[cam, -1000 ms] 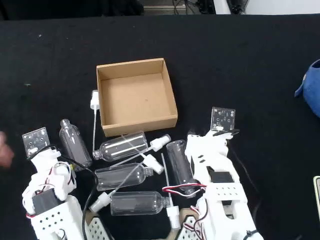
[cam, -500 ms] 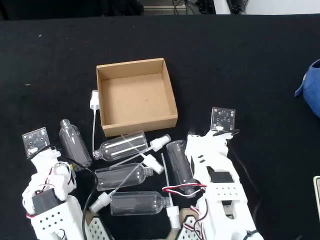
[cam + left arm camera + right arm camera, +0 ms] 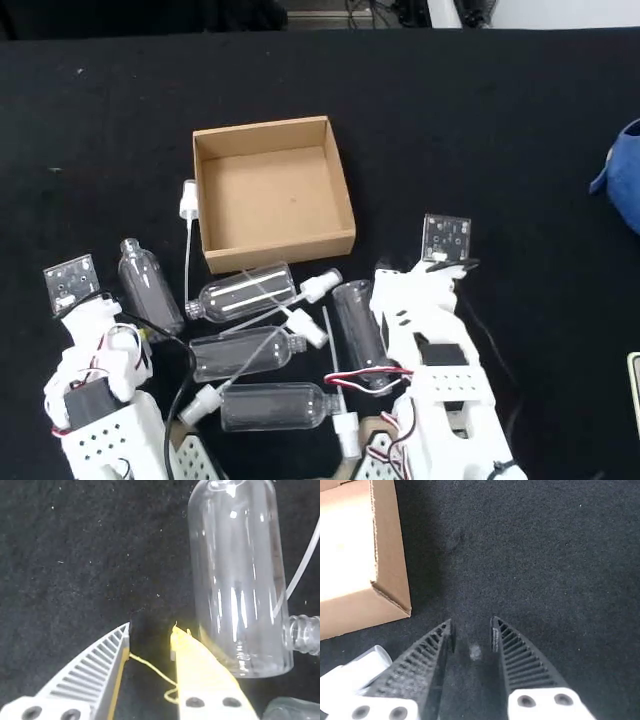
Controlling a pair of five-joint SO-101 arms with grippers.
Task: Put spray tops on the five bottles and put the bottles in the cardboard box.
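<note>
The open cardboard box point(image 3: 270, 195) stands mid-table with nothing in it. Several clear bottles lie uncapped in front of it: one at the left point(image 3: 150, 285), three stacked in the middle point(image 3: 245, 292) point(image 3: 245, 352) point(image 3: 278, 406), one on the right point(image 3: 358, 325). White spray tops point(image 3: 320, 285) point(image 3: 189, 200) point(image 3: 200, 405) with thin tubes lie loose among them. My left gripper point(image 3: 150, 629) sits low beside the left bottle point(image 3: 237, 575), its fingers a narrow gap apart and holding nothing. My right gripper point(image 3: 471, 625) stands likewise, near the box corner point(image 3: 390, 600) and a spray top point(image 3: 355, 672).
The left arm point(image 3: 100, 380) and right arm point(image 3: 430, 350) rest at the front edge, either side of the bottles. A blue object point(image 3: 622, 185) lies at the far right edge. Black cloth stretches bare behind and to the right of the box.
A blurred hand at the left edge one second ago is gone. Neither arm nor any object has moved.
</note>
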